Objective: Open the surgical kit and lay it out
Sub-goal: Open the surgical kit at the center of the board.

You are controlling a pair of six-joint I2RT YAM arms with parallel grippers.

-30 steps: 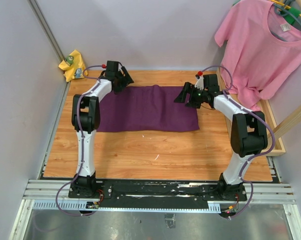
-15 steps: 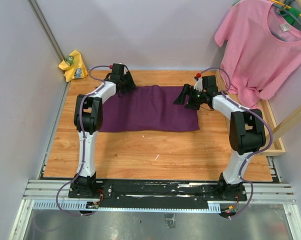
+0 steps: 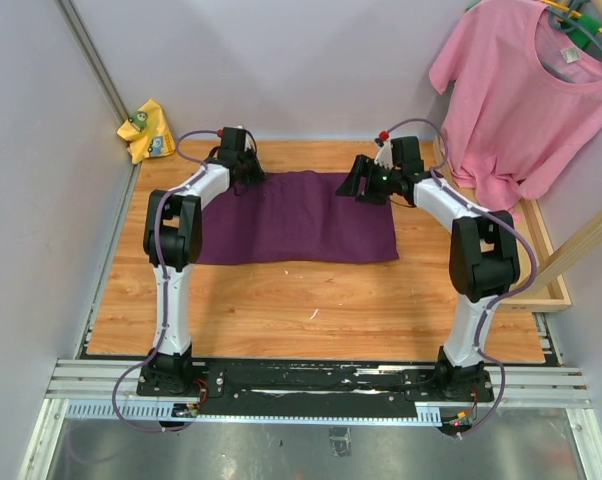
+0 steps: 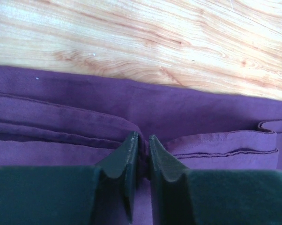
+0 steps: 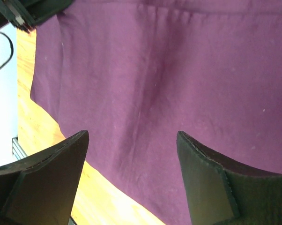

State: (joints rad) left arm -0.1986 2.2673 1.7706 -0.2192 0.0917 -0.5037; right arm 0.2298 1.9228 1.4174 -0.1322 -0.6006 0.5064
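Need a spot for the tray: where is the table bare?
The widest bare table lies between the purple wrap's near edge and the arm bases. A narrower strip runs left of the wrap. The far edge is crowded: left gripper pinching the wrap, right gripper open above it.

Top external: high behind the arm bases, tilted down, whole table in frame | Left wrist: close, looking past the left gripper onto the cloth wrap edge and bare wood | Right wrist: close above the cloth wrap, right gripper at frame bottom | Shared: cloth wrap, all three views.
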